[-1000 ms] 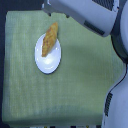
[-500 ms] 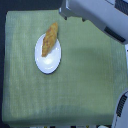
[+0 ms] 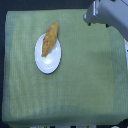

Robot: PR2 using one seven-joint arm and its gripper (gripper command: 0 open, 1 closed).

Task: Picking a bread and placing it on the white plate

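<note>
Jaws I can't make out from here, so whether they are spread or pressed together I cannot tell; only the arm (image 3: 107, 14) shows, up at the exterior view's top right. On my screen's left the bread (image 3: 49, 39) lies on the white plate (image 3: 49, 61), its long axis slanting from lower left to upper right, the upper tip overhanging the rim onto the green cloth (image 3: 85, 85). Since half a second ago the arm has drawn further right, now well apart from the bread.

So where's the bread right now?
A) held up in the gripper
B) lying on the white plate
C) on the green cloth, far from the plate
B: the bread lies across the plate, one end poking past the rim, with the arm off toward the exterior view's right.
</note>
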